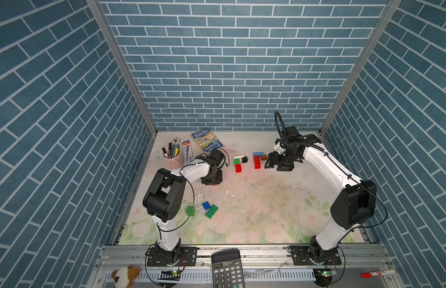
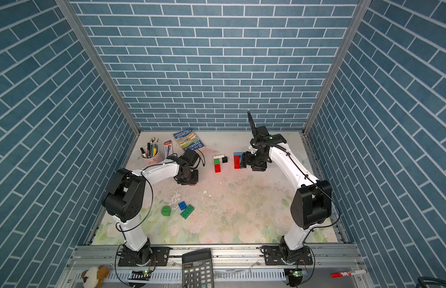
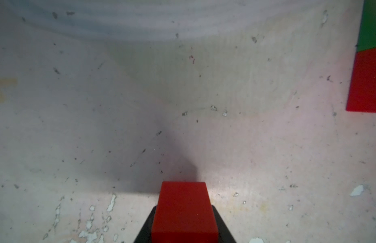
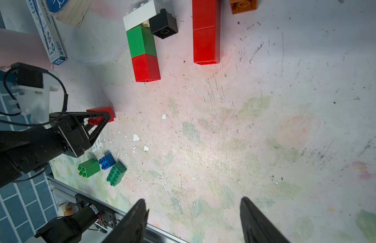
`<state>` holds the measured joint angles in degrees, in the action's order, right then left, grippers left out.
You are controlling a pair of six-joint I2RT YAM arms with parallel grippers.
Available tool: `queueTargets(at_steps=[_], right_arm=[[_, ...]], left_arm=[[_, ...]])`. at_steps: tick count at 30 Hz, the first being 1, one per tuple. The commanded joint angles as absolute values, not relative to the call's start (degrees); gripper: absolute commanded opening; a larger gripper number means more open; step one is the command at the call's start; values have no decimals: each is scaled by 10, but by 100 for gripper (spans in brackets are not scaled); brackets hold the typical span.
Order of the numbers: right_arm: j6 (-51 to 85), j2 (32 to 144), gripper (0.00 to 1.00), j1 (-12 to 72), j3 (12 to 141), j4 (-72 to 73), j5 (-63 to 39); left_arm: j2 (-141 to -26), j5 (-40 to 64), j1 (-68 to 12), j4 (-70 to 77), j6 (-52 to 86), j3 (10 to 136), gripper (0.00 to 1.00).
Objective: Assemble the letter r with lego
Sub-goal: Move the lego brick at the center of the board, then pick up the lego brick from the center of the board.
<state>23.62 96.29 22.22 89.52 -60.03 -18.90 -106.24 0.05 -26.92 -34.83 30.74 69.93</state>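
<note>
My left gripper [image 3: 184, 228] is shut on a red lego brick [image 3: 184, 208], just above the mat at the left middle [image 1: 212, 183]. The right wrist view shows that brick [image 4: 105, 112] sticking out of the black fingers. A lying column of white, green and red bricks with a black one at its side [image 1: 238, 163] [image 4: 142, 42] rests further back. Right of it lies a red column [image 1: 257, 162] [image 4: 206, 31] topped with a blue brick, with a brown brick [image 4: 242, 5] beside it. My right gripper [image 4: 192, 201] stands open and empty next to that column [image 1: 268, 163].
Two green bricks [image 1: 190, 210] [image 1: 211, 211] and a blue one [image 1: 206, 205] lie loose at the front left. A pink pen cup [image 1: 171, 157], a pen box [image 1: 187, 150] and a book [image 1: 207, 141] sit at the back left. A calculator [image 1: 227, 269] lies on the front rail.
</note>
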Motion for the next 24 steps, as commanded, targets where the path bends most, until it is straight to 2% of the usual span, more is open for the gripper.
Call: queueTargets(at_steps=[1, 5, 13, 17, 21, 24], right_arm=[[224, 932, 72, 221, 881, -609, -192], [219, 918, 73, 220, 869, -612, -192], [203, 903, 77, 220, 861, -629, -191], [199, 902, 80, 220, 858, -629, -196], [193, 905, 81, 220, 858, -626, -205], [189, 911, 82, 220, 861, -622, -217]], left_arm=[[-1075, -7, -273, -355, 324, 712, 35], [-1085, -5, -276, -352, 327, 720, 40], [-1055, -21, -277, -363, 325, 719, 80], [-1004, -39, -279, -383, 330, 698, 85], [-914, -63, -282, -412, 337, 648, 90], [-833, -87, -286, -448, 348, 605, 91]])
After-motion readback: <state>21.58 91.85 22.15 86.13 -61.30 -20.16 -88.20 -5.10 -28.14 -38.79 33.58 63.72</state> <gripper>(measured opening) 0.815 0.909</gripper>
